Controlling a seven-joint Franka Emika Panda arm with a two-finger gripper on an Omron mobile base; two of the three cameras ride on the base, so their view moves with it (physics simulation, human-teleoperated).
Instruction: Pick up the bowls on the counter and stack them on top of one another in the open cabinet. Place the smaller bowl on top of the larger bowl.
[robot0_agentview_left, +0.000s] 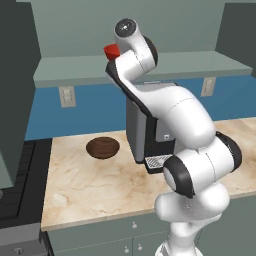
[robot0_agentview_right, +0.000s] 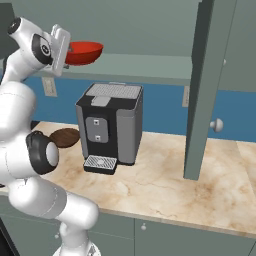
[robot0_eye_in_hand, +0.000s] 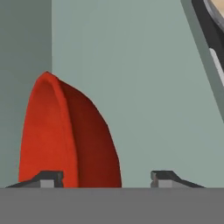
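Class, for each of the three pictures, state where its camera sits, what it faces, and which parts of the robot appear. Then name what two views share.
Left base view: behind the arm's left, facing the counter, brown bowl and cabinet; the arm rises lower right.
Right base view: behind its right, facing the coffee machine and red bowl on the shelf; the arm rises at left.
Hand view: on the hand, facing the red bowl; open gripper at bottom.
Shared: both base views show both bowls.

The white arm (robot0_agentview_left: 170, 115) is stretched up high and bent at the elbow. The gripper (robot0_eye_in_hand: 105, 178) is held wide, its two fingertips (robot0_eye_in_hand: 48, 178) set far apart
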